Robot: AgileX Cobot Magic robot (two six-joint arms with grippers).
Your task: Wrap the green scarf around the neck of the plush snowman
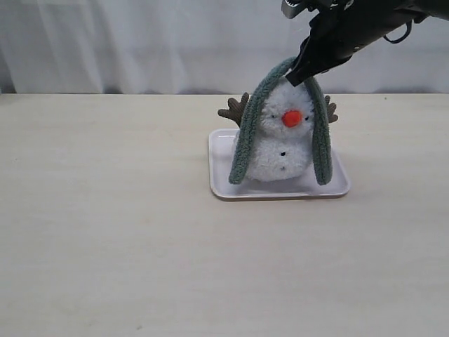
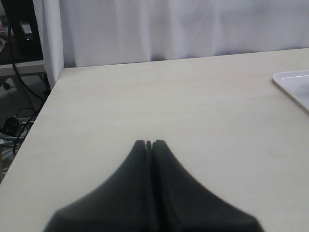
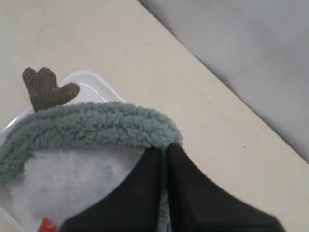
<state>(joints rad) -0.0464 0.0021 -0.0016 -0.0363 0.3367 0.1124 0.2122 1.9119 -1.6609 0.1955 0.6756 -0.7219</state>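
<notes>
The right hand (image 1: 302, 75) is clamped on the green scarf (image 1: 245, 137), its fingers pressed together on the fabric near the crest of the strip. The right wrist view shows the fuzzy band pinched just at the fingertips.

Directly beneath the hand sits the plush snowman (image 1: 280, 151), upright on a white tray (image 1: 224, 186), with its orange nose (image 1: 292, 118) turned toward the exterior camera. The scarf arches over the crown of the head. Its long axis runs side to side across the head, and the two halves drop away from the hand, one down each flank. Both rounded ends point downward and reach about to the tray floor. A brown twig arm (image 1: 233, 110) sticks out behind the half farther from the hand.

As I judge it, the draping step is in hand. The strip lies over the head, not yet at the plush snowman's neck (image 1: 275, 139), which is lower, beneath the nose. The next move probably calls for carrying the pinched middle back and down behind the head to that narrowing. The hanging ends would then be crossed in front without tipping the toy.

Well away from all this, the left hand (image 2: 148, 143) hovers over bare worktop (image 1: 105, 232), its fingers together and holding nothing.
</notes>
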